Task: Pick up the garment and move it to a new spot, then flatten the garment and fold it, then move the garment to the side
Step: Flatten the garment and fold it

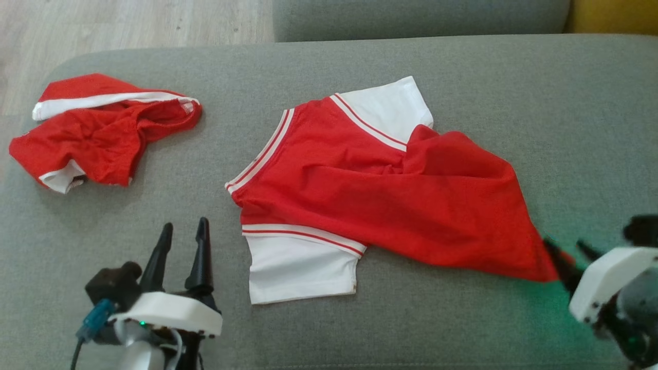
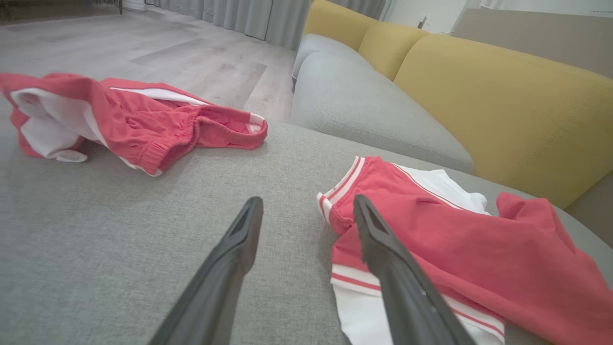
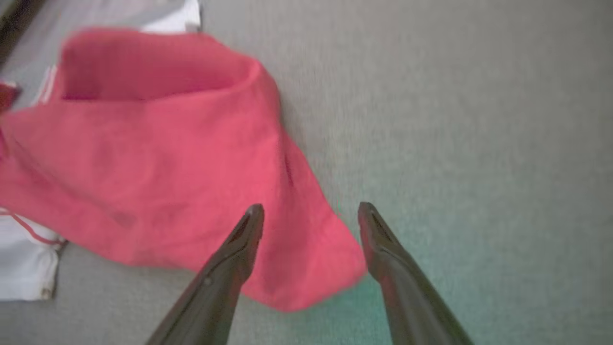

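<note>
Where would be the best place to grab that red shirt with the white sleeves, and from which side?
On the shirt, probably the pointed red hem corner, approached from the robot's right by the right gripper. That corner sticks out alone onto bare grey cushion, thin and flat, and the open fingers flank it.

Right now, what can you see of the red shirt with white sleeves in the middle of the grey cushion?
The shirt looks like soft red knit, with short white sleeves trimmed in red-and-white stripes and a striped neckband. It lies spread but rumpled on the grey cushion, neck toward the robot's left. Its hem corner tapers to a point at the right. The right gripper stands open astride that corner; contact is unclear.
</note>
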Available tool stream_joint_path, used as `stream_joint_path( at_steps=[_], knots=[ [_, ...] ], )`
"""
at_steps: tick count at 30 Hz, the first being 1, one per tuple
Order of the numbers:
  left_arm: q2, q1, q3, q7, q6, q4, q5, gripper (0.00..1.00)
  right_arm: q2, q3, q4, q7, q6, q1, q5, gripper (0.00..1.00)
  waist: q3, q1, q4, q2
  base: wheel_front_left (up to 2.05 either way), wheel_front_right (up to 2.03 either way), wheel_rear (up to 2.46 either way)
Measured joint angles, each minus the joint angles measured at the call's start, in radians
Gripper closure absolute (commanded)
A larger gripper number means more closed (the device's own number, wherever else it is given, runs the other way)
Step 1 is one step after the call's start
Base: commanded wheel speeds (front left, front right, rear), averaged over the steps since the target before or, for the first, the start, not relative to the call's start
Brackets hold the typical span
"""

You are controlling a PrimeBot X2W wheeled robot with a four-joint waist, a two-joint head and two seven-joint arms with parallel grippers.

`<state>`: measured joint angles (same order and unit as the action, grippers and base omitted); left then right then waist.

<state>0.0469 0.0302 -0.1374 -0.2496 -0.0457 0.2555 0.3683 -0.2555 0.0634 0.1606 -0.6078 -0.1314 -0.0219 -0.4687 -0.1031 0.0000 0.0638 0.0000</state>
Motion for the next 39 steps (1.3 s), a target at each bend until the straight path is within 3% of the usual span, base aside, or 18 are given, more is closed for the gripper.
stream_joint_path(
  at_steps=[4, 10, 14, 19, 27, 39],
  knots=[
    [0.001, -0.001, 0.028, 0.0, -0.007, -0.004, -0.02, 0.0, 0.038, 0.069, -0.121, 0.045, 0.0, -0.005, 0.042, 0.0, 0.013, 0.0, -0.001, 0.0, 0.0, 0.0, 0.0],
    [0.015, -0.006, 0.065, 0.0, -0.007, -0.058, -0.058, 0.0, 0.104, 0.074, -0.241, 0.29, 0.0, -0.059, 0.079, 0.0, 0.042, 0.0, -0.011, 0.0, 0.0, 0.0, 0.0],
    [0.047, -0.006, 0.087, 0.0, -0.006, -0.1, -0.08, 0.0, 0.115, -0.035, -0.214, 0.514, 0.0, -0.117, 0.076, 0.0, 0.063, 0.0, -0.021, 0.0, 0.0, 0.0, 0.0],
    [0.061, -0.006, 0.088, 0.002, -0.006, -0.114, -0.082, 0.0, 0.115, -0.128, -0.088, 0.671, 0.0, -0.12, 0.073, 0.0, 0.096, 0.0, -0.02, 0.0, 0.0, 0.0, 0.0],
    [0.051, -0.061, 0.07, 0.003, -0.014, -0.082, -0.057, 0.0, 0.094, -0.16, 0.086, 0.788, 0.0, -0.077, 0.062, 0.0, 0.136, 0.0, -0.015, 0.0, 0.0, 0.0, 0.0],
    [0.048, -0.087, 0.082, 0.001, -0.007, -0.059, -0.061, 0.0, 0.054, -0.222, 0.175, 0.819, 0.0, -0.075, 0.027, 0.0, 0.151, 0.0, -0.026, 0.0, 0.0, 0.0, 0.0]
  ],
)
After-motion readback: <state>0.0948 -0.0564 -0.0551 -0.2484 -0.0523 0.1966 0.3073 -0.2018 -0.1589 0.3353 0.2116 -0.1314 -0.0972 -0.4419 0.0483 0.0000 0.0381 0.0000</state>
